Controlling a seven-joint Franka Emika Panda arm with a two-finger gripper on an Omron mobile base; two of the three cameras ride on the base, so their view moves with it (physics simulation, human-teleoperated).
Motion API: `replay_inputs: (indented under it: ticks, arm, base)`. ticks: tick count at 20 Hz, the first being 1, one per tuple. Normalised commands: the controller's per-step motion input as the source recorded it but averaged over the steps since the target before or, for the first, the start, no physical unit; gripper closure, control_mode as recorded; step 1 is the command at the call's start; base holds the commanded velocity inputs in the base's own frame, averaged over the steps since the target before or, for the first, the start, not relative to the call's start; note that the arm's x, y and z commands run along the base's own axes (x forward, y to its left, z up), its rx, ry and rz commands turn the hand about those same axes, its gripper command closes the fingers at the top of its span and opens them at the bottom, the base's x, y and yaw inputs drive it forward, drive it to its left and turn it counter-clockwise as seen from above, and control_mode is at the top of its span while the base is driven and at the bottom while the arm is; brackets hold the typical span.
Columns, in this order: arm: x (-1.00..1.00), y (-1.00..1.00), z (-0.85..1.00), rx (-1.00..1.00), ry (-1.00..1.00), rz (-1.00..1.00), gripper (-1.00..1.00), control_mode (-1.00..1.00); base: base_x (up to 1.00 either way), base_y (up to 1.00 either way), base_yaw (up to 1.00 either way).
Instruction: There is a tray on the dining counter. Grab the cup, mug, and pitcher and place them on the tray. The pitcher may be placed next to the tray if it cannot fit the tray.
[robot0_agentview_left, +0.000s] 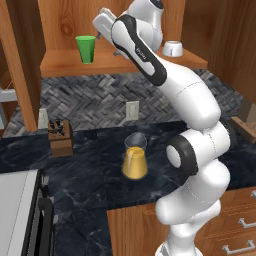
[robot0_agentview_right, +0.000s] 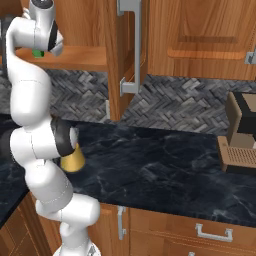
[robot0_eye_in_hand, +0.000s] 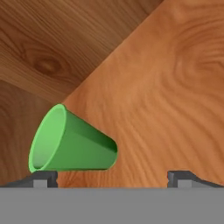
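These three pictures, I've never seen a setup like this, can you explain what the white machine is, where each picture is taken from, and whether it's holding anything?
The white machine is a robot arm in a rendered kitchen. Two pictures come from cameras on its base, behind it to the left and right. The third looks out from its hand, which is rolled, so the scene looks tipped sideways.

The left base view shows a wooden shelf carrying a green cup and a white mug. Below, a glass pitcher of yellow-orange liquid stands on the black counter, near a small wooden block.

In the hand view the gripper is open, its two dark fingertips set wide apart. The cup lies just ahead of it, toward one fingertip. Nothing is held.
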Motion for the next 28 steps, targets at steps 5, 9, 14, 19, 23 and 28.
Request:
replay_inputs:
  ticks: [5, 9, 14, 19, 23, 28]
  arm:
    - [0.14, 0.17, 0.04, 0.04, 0.00, 0.00, -1.00, -1.00]
    - [0.18, 0.15, 0.00, 0.02, 0.00, 0.00, -1.00, -1.00]
    - [0.22, 0.15, 0.00, 0.02, 0.03, 0.00, -1.00, -1.00]
    - [0.21, 0.17, 0.00, 0.01, 0.06, 0.00, -1.00, -1.00]
    - [0.22, 0.13, 0.00, 0.01, 0.07, 0.00, -1.00, -1.00]
    - [0.20, 0.09, 0.00, 0.00, 0.08, 0.00, -1.00, -1.00]
  base:
    - [0.00, 0.00, 0.00]
    - [0.00, 0.00, 0.00]
    - [0.00, 0.00, 0.00]
    - [0.00, 0.00, 0.00]
    - [0.00, 0.00, 0.00]
    - [0.00, 0.00, 0.00]
